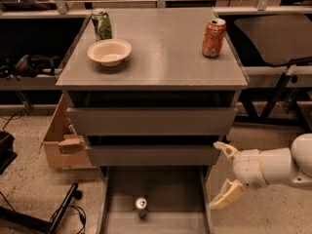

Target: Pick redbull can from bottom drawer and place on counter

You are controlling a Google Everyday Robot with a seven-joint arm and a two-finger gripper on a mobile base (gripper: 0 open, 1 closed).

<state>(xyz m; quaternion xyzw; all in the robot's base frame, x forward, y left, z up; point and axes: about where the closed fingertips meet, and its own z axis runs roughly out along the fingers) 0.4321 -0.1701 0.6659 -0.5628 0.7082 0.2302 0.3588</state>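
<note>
A robot arm's tool hangs at the right of a grey drawer cabinet, just outside the right wall of the open bottom drawer. Its two pale fingers are spread wide apart, one above the other. They point left toward the cabinet and hold nothing.

The redbull can stands upright on the drawer floor, its long axis vertical and its shiny top facing up. It lies to the left of the tool and a little lower, with the drawer's right wall between them. The arm would likely need to clear that wall, then reach the can from above or from the side.

Well above the tool and to its left, the tabletop carries an orange soda can, a green can and a white bowl.
</note>
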